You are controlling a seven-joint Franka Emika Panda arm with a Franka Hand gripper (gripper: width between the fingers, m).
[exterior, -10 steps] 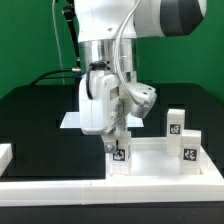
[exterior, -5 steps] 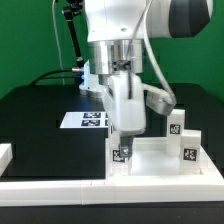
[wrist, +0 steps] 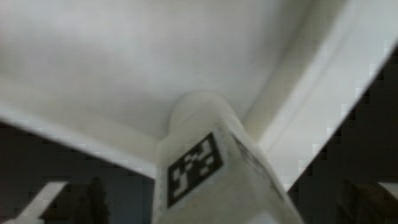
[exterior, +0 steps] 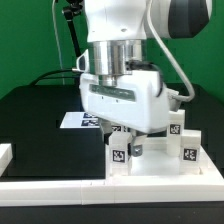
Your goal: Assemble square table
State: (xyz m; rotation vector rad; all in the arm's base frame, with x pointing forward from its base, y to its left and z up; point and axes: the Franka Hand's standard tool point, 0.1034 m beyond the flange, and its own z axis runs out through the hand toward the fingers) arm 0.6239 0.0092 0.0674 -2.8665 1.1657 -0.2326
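Legs (exterior: 120,155) number three in the exterior view on the tabletop (exterior: 155,168); fingers' (exterior: 127,140) spread cannot be told.

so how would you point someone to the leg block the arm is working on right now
Start at the square table top, the white rimmed tray near the front of the black table. Three tagged white leg blocks stand on it in the exterior view. Take the leg block on the exterior view's left corner, directly beneath the end effector; the other two stand apart on the exterior view's right.

Arm upright, wrist turned broadside, gripper (exterior: 124,133) pointing down, fingers apart
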